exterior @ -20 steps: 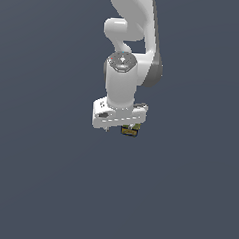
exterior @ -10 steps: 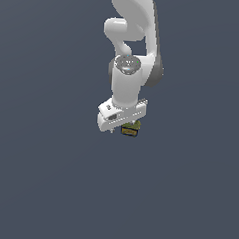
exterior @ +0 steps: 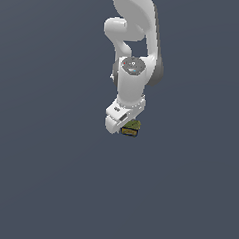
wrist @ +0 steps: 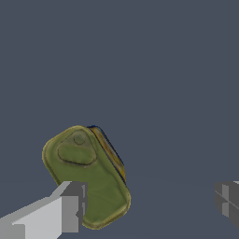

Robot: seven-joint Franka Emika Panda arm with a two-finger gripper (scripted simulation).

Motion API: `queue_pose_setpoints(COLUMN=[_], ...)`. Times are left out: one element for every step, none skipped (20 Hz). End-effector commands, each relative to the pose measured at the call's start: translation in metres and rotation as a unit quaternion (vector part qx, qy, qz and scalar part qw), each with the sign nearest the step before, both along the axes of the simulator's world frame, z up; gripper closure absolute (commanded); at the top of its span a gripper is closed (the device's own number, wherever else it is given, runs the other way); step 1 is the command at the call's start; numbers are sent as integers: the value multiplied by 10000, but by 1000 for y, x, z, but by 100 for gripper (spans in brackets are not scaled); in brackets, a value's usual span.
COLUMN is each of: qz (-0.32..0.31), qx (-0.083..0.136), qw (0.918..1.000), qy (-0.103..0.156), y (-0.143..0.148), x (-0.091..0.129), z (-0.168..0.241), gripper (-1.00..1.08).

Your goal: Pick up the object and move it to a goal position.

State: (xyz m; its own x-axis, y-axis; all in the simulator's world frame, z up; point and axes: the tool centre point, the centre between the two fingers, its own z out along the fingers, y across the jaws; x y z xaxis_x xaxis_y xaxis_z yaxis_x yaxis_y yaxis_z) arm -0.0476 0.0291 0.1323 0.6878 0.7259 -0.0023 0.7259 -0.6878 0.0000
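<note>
The object (exterior: 131, 129) is a tiny yellow-olive block with green patches and dark edges, lying on the dark grey floor. In the wrist view the object (wrist: 88, 175) looks rounded, with an orange side strip. My white gripper (exterior: 122, 126) hangs straight down, just over it and slightly to the exterior view's left. In the wrist view the gripper (wrist: 149, 203) is open. One of the fingers (wrist: 70, 207) overlaps the block's edge, and the other finger is far off to the side. The block lies near that one finger, not centred between the two.
A plain dark grey floor (exterior: 47, 187) surrounds the block on all sides. Nothing else shows apart from the white arm (exterior: 134, 37) rising above the gripper.
The gripper has come down a little and shifted slightly towards the exterior view's right, closer over the block. The block has not moved.
</note>
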Motion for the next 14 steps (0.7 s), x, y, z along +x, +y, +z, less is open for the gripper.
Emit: queue_pose_setpoints(qz=[402, 559, 716, 873, 1030, 1187, 1342, 1490, 1630, 1761, 1885, 2000, 2107, 2206], qx=[0, 0, 0, 1, 1, 1, 2, 2, 3, 4, 4, 5, 5, 6], qw=[9992, 9984, 9974, 9962, 9947, 9929, 9910, 9888, 9866, 9844, 9821, 9798, 9776, 9754], qy=[0, 0, 0, 0, 0, 0, 0, 0, -1, -1, -1, -2, -2, -2], y=[4, 6, 7, 9, 10, 12, 14, 15, 17, 18, 19, 20, 21, 23], x=[-6, -9, -11, -14, -16, -19, -21, -23, -26, -28, -30, -32, -34, -35], z=[-4, -5, -6, -8, -9, -11, -12, -13, -14, -16, -17, -17, -18, -19], gripper=[-92, -92, -92, -92, -92, -92, -92, -92, -92, -92, -92, -92, -92, -92])
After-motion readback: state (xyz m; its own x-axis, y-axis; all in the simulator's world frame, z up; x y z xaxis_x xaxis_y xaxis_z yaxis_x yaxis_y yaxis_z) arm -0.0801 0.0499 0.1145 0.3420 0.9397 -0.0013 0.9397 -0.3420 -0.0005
